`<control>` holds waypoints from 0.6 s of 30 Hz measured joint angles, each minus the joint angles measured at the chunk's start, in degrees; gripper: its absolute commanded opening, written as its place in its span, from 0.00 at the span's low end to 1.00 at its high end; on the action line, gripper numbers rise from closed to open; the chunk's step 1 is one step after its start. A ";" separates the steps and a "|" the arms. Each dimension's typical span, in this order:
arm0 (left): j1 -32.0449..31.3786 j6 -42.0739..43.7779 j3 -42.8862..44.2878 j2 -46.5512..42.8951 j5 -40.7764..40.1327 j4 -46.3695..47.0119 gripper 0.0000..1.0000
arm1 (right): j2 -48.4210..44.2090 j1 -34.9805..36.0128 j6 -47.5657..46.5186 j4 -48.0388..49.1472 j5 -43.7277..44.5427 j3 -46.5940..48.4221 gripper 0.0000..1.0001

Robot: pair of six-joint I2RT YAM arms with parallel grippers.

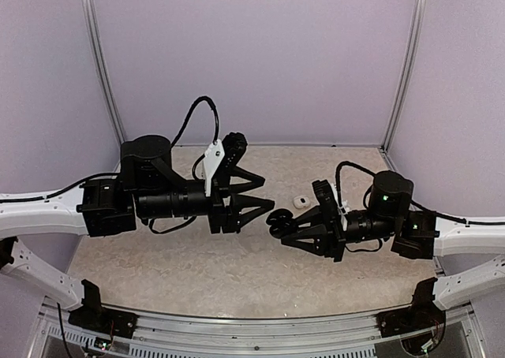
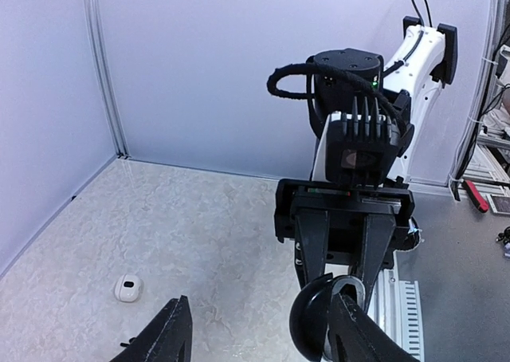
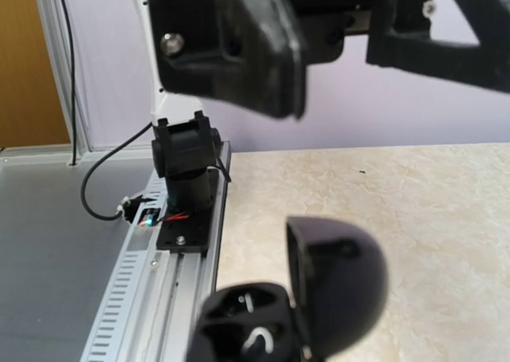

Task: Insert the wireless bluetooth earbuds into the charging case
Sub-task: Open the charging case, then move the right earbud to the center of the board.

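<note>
Above table [image 1: 197, 271], right claw [image 1: 284, 229] clamping black case [image 3: 335, 286]

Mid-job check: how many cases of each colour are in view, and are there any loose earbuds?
black case: 1, open, held in the right gripper
white case: 1, on the table
loose earbuds: 0 visible
Total: 2 things

open charging case [image 3: 339, 286] cut off below, contents indistinct
</note>
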 measured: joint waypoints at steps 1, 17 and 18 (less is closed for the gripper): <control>0.07 -0.11 -0.11 0.00 -0.11 0.20 0.60 | 0.00 0.00 0.00 0.00 0.00 0.00 0.06; 0.48 -0.87 -2.75 1.68 7.15 1.77 0.58 | -0.87 0.00 0.15 0.04 0.68 -0.37 0.05; 0.55 -0.94 -2.71 2.19 7.19 1.73 0.57 | -0.96 0.00 0.15 0.02 0.66 -0.37 0.05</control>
